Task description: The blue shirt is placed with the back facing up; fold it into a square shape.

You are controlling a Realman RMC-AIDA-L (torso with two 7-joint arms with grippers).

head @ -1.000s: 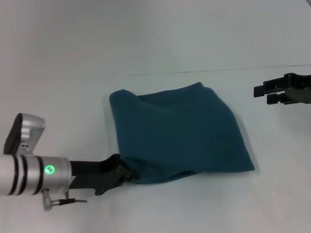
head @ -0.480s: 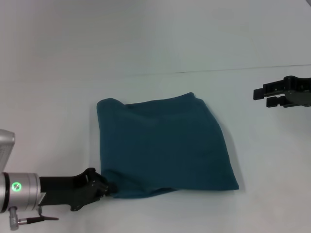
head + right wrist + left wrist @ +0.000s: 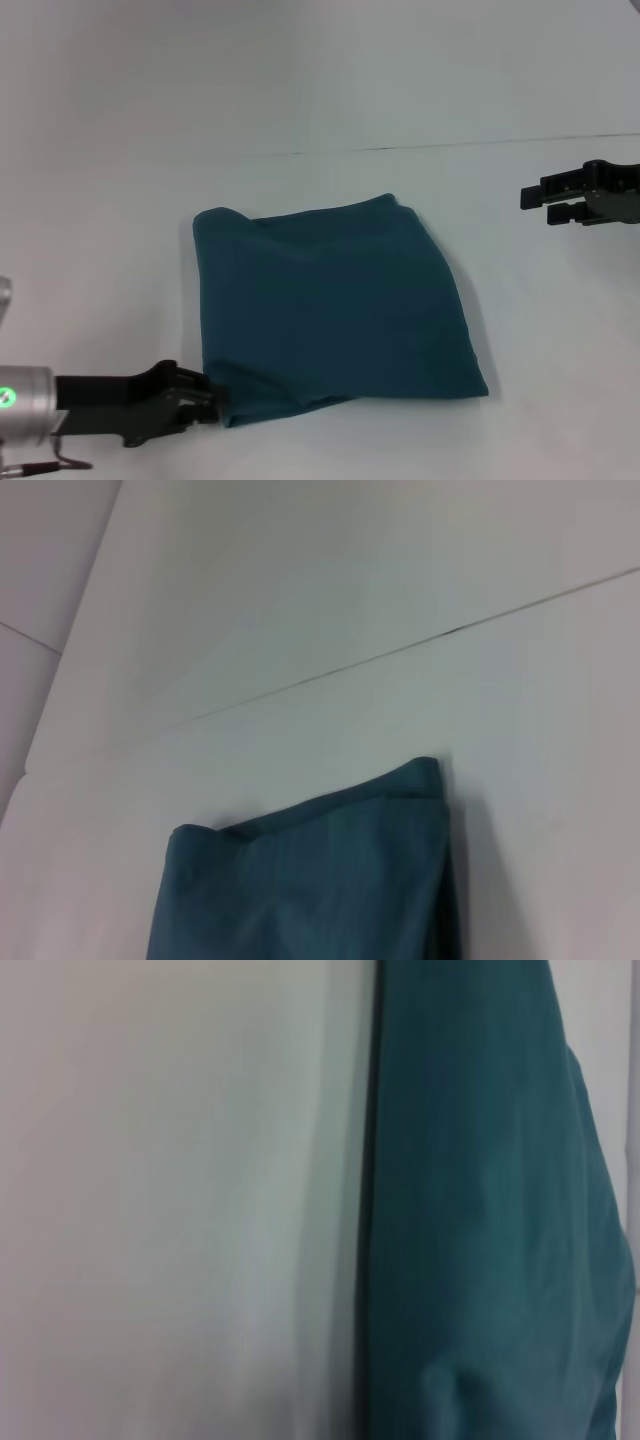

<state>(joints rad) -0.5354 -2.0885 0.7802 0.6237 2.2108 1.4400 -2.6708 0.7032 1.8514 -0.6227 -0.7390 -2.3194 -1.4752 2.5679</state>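
Lying folded near the middle of the white table (image 3: 120, 180), the blue shirt (image 3: 335, 305) ran its long axis from ten to four o'clock. The left gripper (image 3: 210, 402) sat at its seven o'clock corner, apparently clamped on the cloth, far nearer than the right gripper (image 3: 535, 200), which hung parted and empty at two o'clock, well apart.

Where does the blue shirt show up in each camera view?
Head view: the blue shirt lies folded mid-table, the left gripper at its near left corner.
Left wrist view: it fills the picture's right half.
Right wrist view: bottom centre.
Shared landmark: the shirt's straight folded edge.
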